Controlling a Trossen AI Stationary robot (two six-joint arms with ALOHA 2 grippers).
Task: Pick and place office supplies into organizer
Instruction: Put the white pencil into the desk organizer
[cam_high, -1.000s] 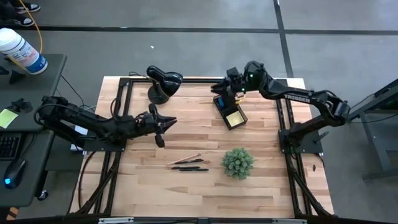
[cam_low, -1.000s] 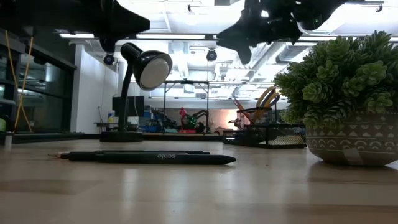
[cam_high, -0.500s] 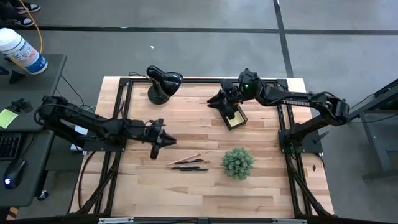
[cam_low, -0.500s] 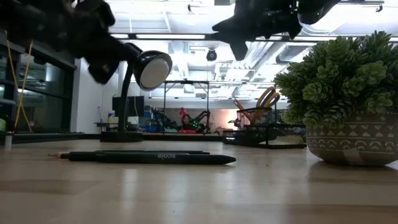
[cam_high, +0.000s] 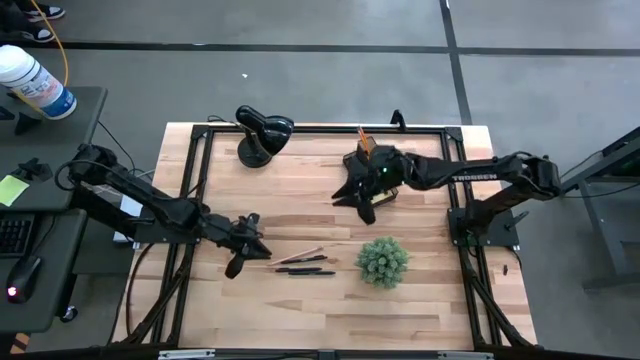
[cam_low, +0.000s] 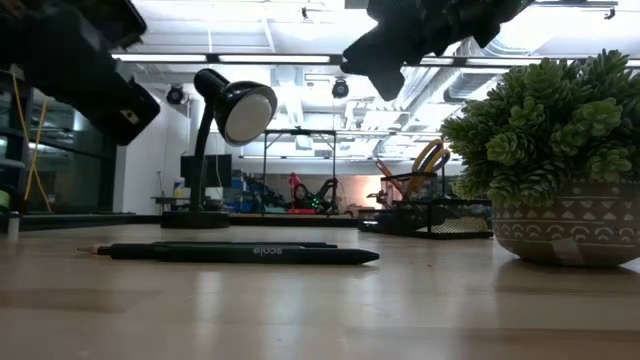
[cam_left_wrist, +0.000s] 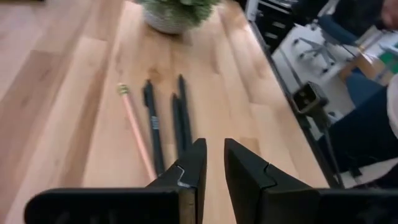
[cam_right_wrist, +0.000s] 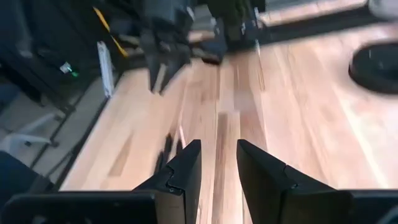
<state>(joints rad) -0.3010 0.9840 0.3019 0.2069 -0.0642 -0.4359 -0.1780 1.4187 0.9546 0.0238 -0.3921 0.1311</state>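
The left gripper (cam_high: 243, 256) is being held low over the table (cam_high: 300, 300), jaws slightly apart and empty, just beside the pencil (cam_high: 296, 256) and pens (cam_high: 305, 270). Further right, the right gripper (cam_high: 355, 197) is being held partly open with nothing in it, beside the organizer (cam_high: 372, 158).

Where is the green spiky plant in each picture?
High view: the plant sits low and right of middle on the table.
Low view: plant fills the right side, close up in its patterned pot.
Left wrist view: plant shows at the top edge, cut off.
Right wrist view: not in it.
Shared landmark: the pens lie beside the plant, also in the low view and left wrist view.
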